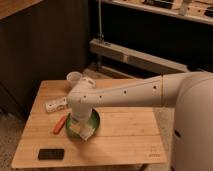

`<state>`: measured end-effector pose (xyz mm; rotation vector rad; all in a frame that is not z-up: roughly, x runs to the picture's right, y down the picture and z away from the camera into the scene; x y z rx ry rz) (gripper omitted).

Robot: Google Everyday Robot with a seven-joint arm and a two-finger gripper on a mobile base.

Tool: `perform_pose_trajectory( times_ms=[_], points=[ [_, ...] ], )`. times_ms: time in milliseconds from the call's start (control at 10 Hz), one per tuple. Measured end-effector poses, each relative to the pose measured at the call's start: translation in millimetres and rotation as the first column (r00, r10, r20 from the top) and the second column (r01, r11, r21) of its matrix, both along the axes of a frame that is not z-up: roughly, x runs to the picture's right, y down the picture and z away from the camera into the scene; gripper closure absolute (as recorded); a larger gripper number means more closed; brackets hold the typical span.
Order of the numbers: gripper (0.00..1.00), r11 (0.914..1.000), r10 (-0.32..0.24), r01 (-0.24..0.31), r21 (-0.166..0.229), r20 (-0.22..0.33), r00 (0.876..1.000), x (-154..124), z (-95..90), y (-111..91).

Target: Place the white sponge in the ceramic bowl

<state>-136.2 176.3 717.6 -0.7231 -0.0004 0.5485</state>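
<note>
A green ceramic bowl [95, 120] sits on the wooden table [125, 135], left of centre. My white arm [125, 92] reaches in from the right and bends down over the bowl. My gripper [78, 126] points down into the bowl and is mostly hidden by the wrist. A pale white piece, apparently the white sponge [87, 133], shows at the bowl's front rim just beside the gripper. I cannot tell whether the gripper holds it.
An orange stick-like object [60, 123] lies left of the bowl. A white can [56, 105] lies on its side behind it. A pale cup [74, 78] stands at the table's back. A black phone-like slab [51, 154] lies at the front left. Metal shelving [135, 57] stands behind.
</note>
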Motion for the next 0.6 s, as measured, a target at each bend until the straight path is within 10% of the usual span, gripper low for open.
perform_pose_trajectory(
  times_ms=[600],
  points=[
    [0.37, 1.0, -0.006, 0.006, 0.004, -0.004, 1.0, -15, 8.5, -1]
  ],
)
